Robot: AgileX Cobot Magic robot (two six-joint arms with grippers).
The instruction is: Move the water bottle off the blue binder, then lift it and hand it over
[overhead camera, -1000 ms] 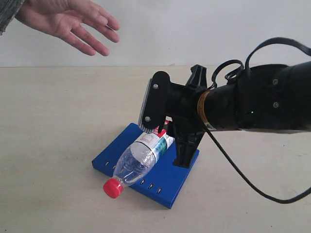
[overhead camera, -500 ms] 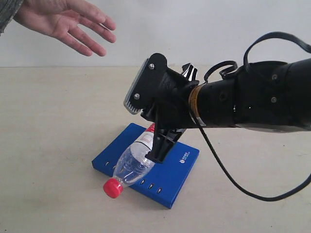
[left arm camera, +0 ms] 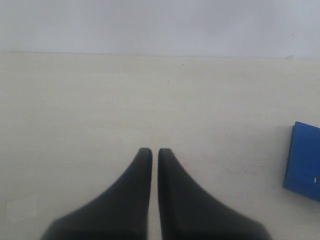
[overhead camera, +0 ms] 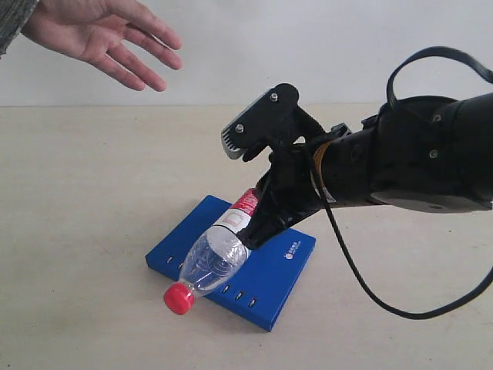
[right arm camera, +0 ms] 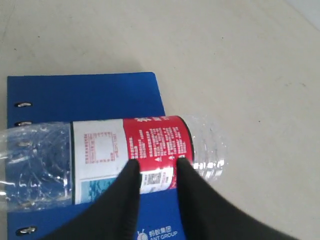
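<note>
Water bottle [overhead camera: 212, 260] lies on the blue binder [overhead camera: 281, 279], its cap past the near-left edge. The right gripper [right arm camera: 156, 162], slightly spread, has its tips at the label. The left gripper [left arm camera: 150, 152] is pressed together.

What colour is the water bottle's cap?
The cap is red; the exterior view shows it best.

On my screens: the clear water bottle [overhead camera: 212, 258], its cap [overhead camera: 179, 298] red, its label [right arm camera: 132, 150] banded red and white with fine print and a blue-green patch. The binder [overhead camera: 269, 289] is bright blue with a small white logo [overhead camera: 291, 250]. The bench [overhead camera: 77, 193] shows pale cream, the wall [overhead camera: 347, 38] white. My right gripper [right arm camera: 156, 162] and arm [overhead camera: 416, 162] are black.
</note>
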